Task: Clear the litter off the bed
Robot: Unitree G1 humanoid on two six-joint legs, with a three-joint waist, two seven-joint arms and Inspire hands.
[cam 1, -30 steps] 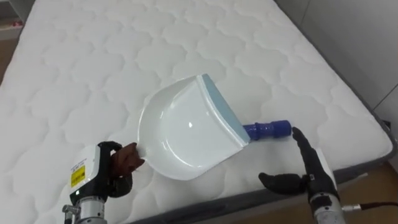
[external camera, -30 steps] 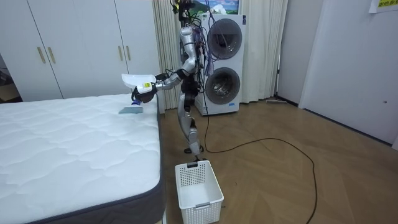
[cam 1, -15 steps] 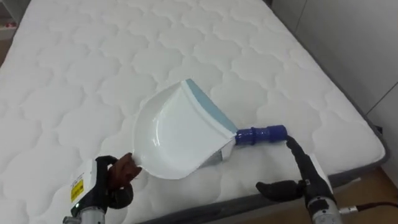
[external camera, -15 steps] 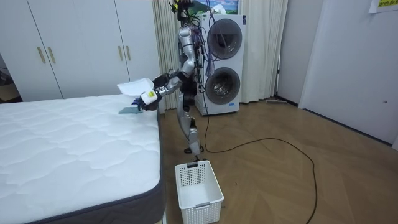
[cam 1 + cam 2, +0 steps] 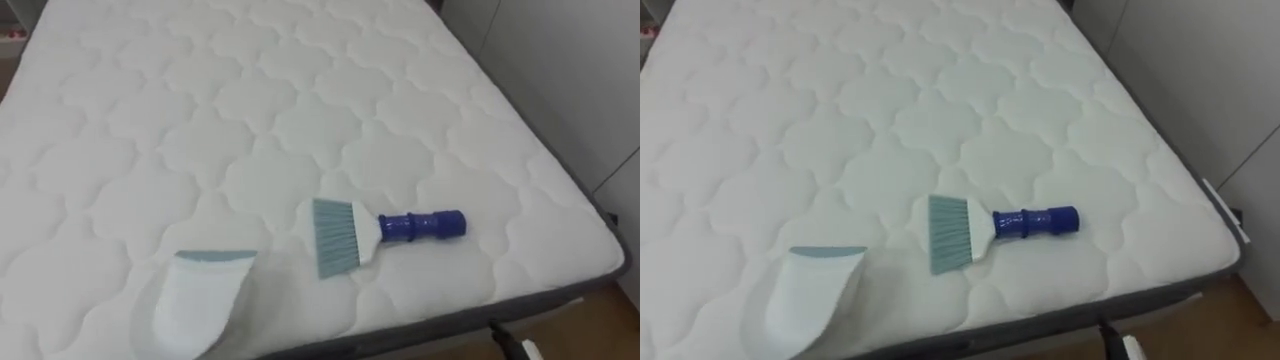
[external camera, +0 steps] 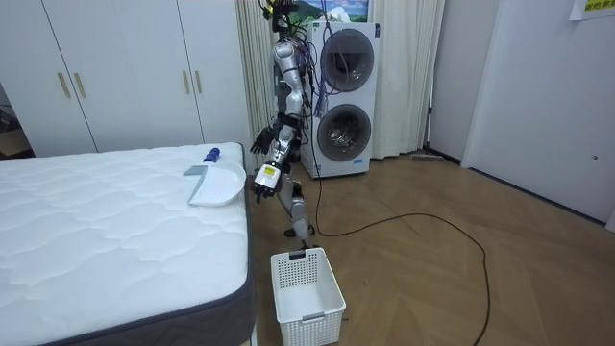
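The bed (image 5: 200,100) has a bare white quilted mattress with a dark band along its edge. A small brush (image 5: 385,228) lies flat near the edge closest to the robot. Its blue handle points right and its pale grey-blue bristles fan out to the left. A white dustpan (image 5: 195,310) lies left of the brush, apart from it and closer to that edge. Its blue-grey lip faces the middle of the bed.
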